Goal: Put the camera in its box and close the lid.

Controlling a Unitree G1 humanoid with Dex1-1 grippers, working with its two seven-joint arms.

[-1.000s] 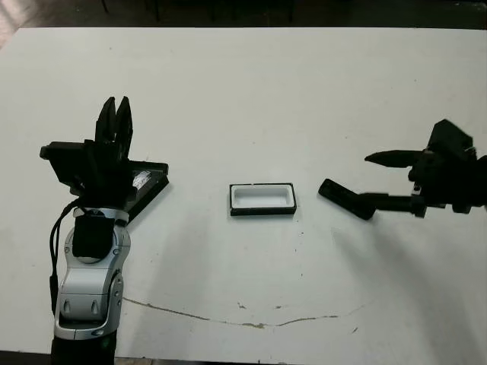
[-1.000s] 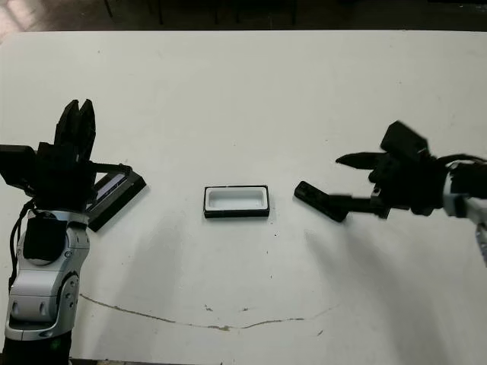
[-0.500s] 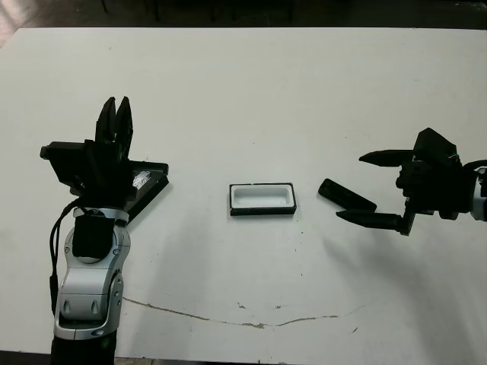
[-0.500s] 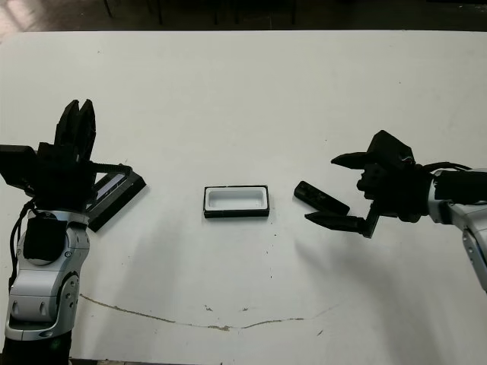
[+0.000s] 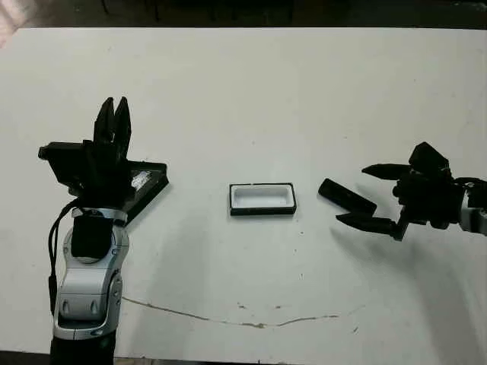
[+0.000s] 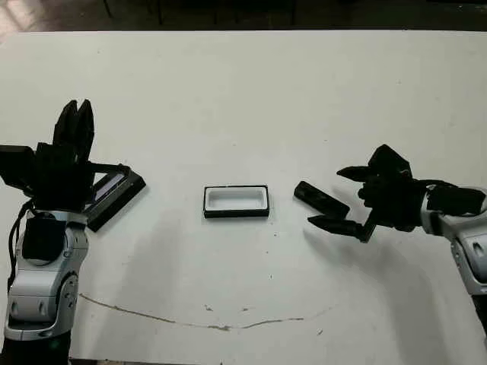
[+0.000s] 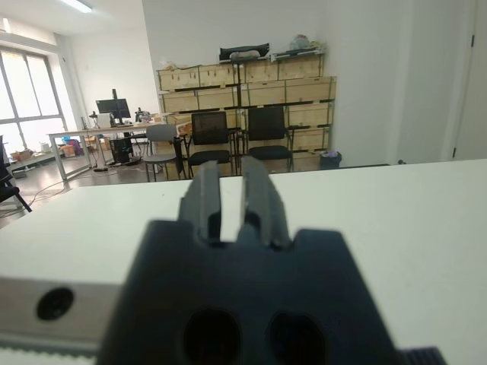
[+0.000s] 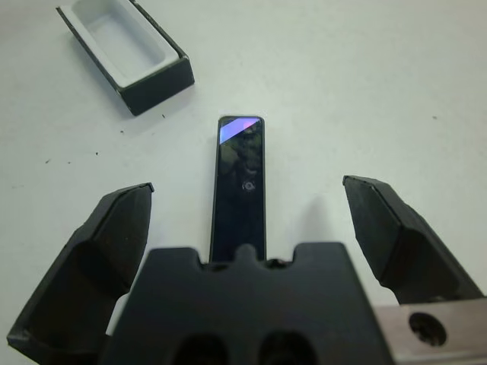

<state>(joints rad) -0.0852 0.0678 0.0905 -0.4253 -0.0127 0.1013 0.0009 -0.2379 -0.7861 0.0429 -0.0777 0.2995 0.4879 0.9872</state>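
Right hand (image 5: 370, 194) sits low at the right of the white worktop (image 5: 251, 91), fingers spread wide, the camera (image 8: 240, 184) lying flat between them, untouched, bluish window toward the box (image 5: 262, 198). Box open at centre, white lining showing, just left of the camera. Left hand (image 5: 112, 122) raised at the left, fingers almost together, gripping nothing; the lid (image 5: 146, 185) lies partly hidden behind it. Worktop bears a thin crack line (image 5: 251, 322) along the near edge. Beyond the worktop: office chairs (image 7: 240, 137), wooden crates (image 7: 243, 87), windows (image 7: 34, 99).
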